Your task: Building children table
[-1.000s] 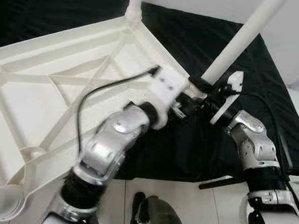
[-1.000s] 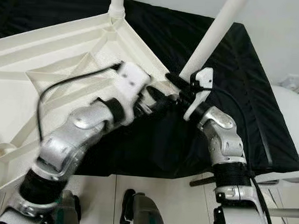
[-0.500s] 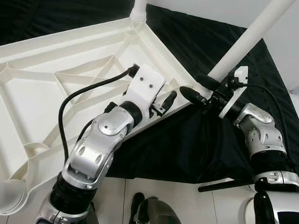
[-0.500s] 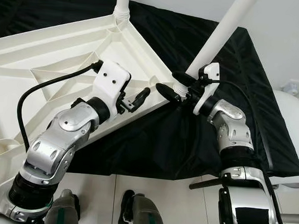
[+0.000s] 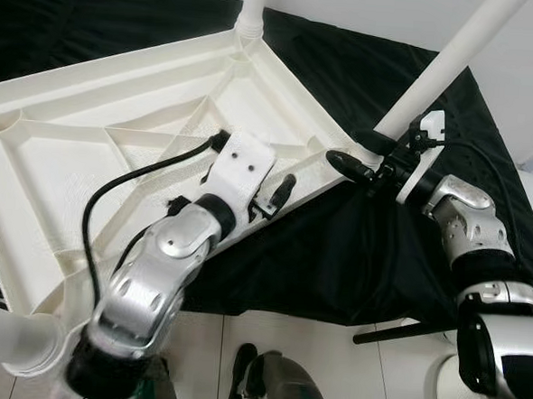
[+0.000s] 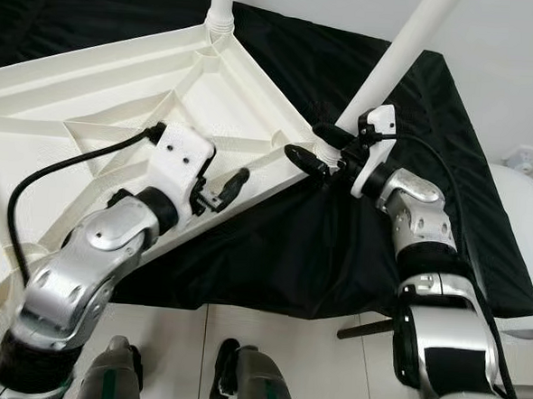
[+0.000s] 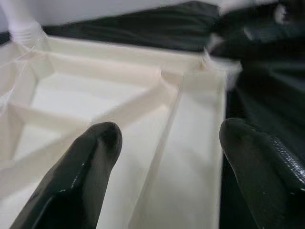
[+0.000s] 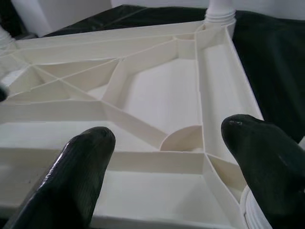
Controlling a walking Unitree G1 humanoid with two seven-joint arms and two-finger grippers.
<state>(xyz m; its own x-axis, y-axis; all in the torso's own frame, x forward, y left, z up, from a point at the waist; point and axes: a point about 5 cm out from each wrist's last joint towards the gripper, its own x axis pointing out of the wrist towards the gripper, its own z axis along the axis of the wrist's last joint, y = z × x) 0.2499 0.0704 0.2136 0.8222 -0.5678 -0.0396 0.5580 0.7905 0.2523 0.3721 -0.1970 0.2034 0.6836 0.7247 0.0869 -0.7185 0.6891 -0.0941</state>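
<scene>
Lying upside down on the black-draped bed (image 5: 489, 114), the white table top (image 5: 115, 154) is presenting its near rim just ahead of the left claw (image 5: 280, 193), open; the right claw (image 6: 310, 148), also open, is flanking the leg (image 6: 398, 54) at the corner socket.

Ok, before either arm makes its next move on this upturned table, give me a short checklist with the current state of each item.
1. Left gripper free of load: ok, fingers open over the near rim of the tabletop, holding nothing.
2. Right gripper free of load: ok, fingers open beside the corner, nothing between them.
3. Corner leg seated in its socket: cannot tell, the base is hidden behind the right gripper.
4. Far leg standing upright in its socket: ok.
5. Tabletop supported: ok, it lies underside up on the black cloth.
6. Left arm's cable clear of the fingers: ok.
</scene>
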